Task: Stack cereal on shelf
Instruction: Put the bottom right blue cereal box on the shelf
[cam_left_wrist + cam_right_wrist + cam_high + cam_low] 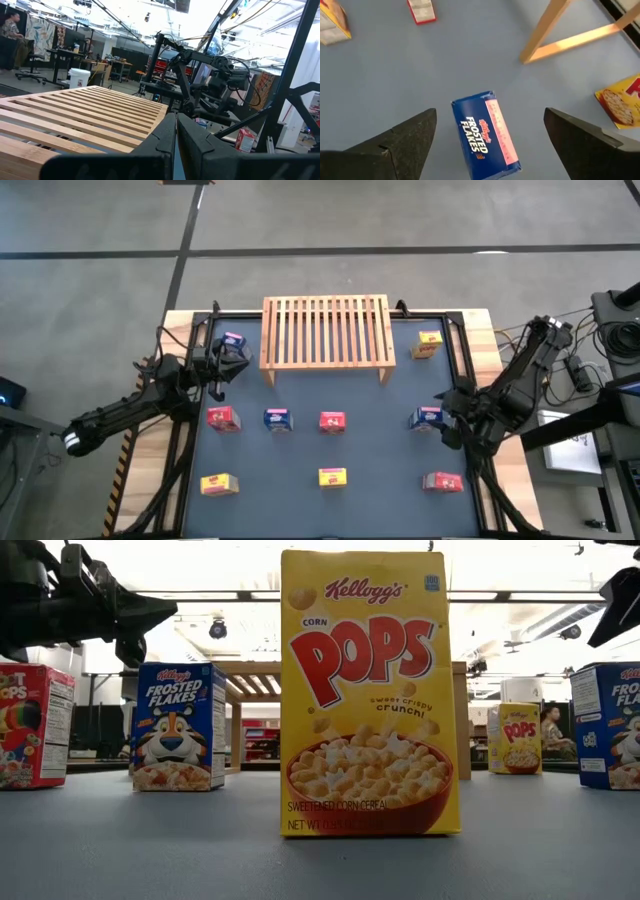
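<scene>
The wooden slatted shelf [325, 330] stands at the table's far middle. Several small cereal boxes stand on the blue mat. My right gripper [447, 420] is open above a blue Frosted Flakes box [485, 135], one finger on each side and clear of it; the box stands on its base [426, 418]. My left gripper [222, 360] is shut and raised by the shelf's left end, with nothing between its fingers [176, 145]. Another blue box [233, 340] shows just beyond it. A yellow Corn Pops box [368, 695] stands near the table's near edge.
Two red boxes [222, 418] [332, 421] and two blue ones [277, 419] stand in the middle row. Yellow boxes [218, 484] [332, 476] and a red one [442, 481] form the near row. A yellow box [428, 345] stands right of the shelf. Black frame rails edge the mat.
</scene>
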